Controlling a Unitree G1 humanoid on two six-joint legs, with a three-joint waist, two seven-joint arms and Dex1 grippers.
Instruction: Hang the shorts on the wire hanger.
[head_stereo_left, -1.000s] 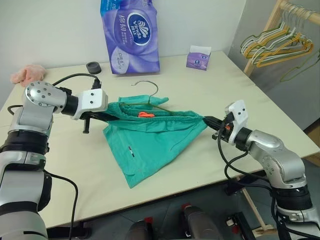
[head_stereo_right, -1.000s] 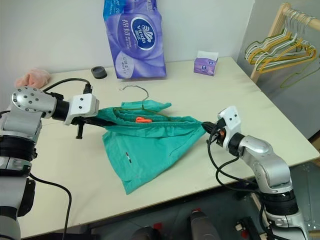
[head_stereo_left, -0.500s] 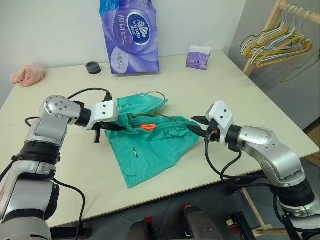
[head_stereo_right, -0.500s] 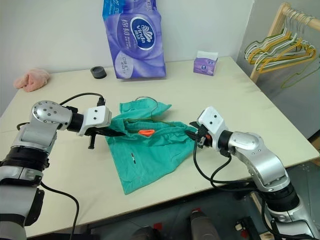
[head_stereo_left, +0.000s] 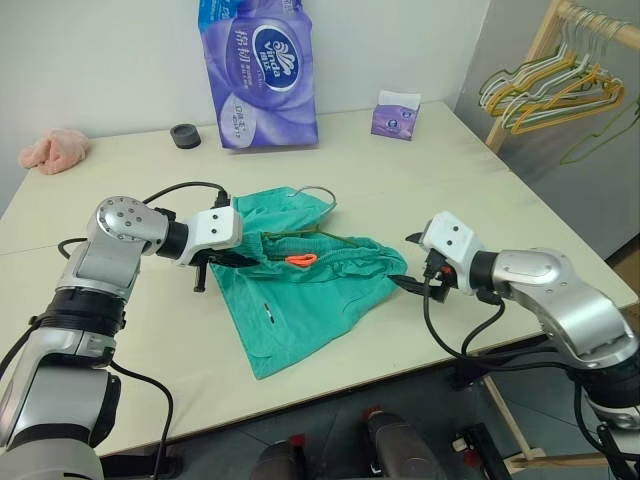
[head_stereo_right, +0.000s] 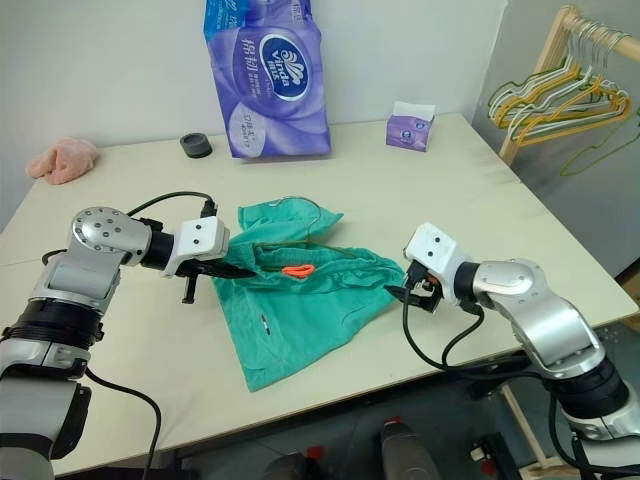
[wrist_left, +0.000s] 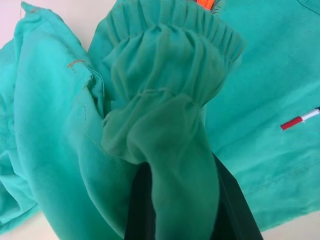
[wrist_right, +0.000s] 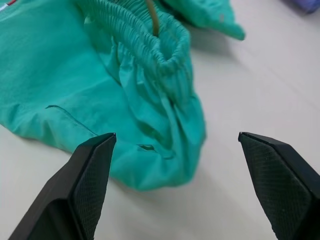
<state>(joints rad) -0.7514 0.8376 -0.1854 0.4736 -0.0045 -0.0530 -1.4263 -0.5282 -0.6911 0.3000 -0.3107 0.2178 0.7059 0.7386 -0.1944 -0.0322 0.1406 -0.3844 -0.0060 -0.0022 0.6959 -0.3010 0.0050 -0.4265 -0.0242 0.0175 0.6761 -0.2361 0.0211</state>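
The teal shorts (head_stereo_left: 310, 290) lie bunched on the table (head_stereo_left: 150, 350), an orange tag (head_stereo_left: 297, 259) at the gathered waistband. The wire hanger's hook (head_stereo_left: 318, 190) pokes out at the far side, and its olive wire (wrist_right: 151, 17) runs inside the waistband. My left gripper (head_stereo_left: 237, 260) is shut on the waistband's left end; in the left wrist view the cloth (wrist_left: 170, 100) is pinched between its fingers (wrist_left: 137, 210). My right gripper (head_stereo_left: 405, 261) stands open just right of the shorts' right end, with nothing between its fingers (wrist_right: 90, 175).
A purple toilet-paper pack (head_stereo_left: 258, 70), a small tissue box (head_stereo_left: 397, 113) and a black round object (head_stereo_left: 185, 135) stand at the table's far side. A pink cloth (head_stereo_left: 55, 148) lies far left. A wooden rack with bunched hangers (head_stereo_left: 560, 85) stands right of the table.
My right gripper has let go of the waistband's right end and opened. The shorts, stretched taut between both grippers a second ago, now lie slack. The left hand came inward and down.
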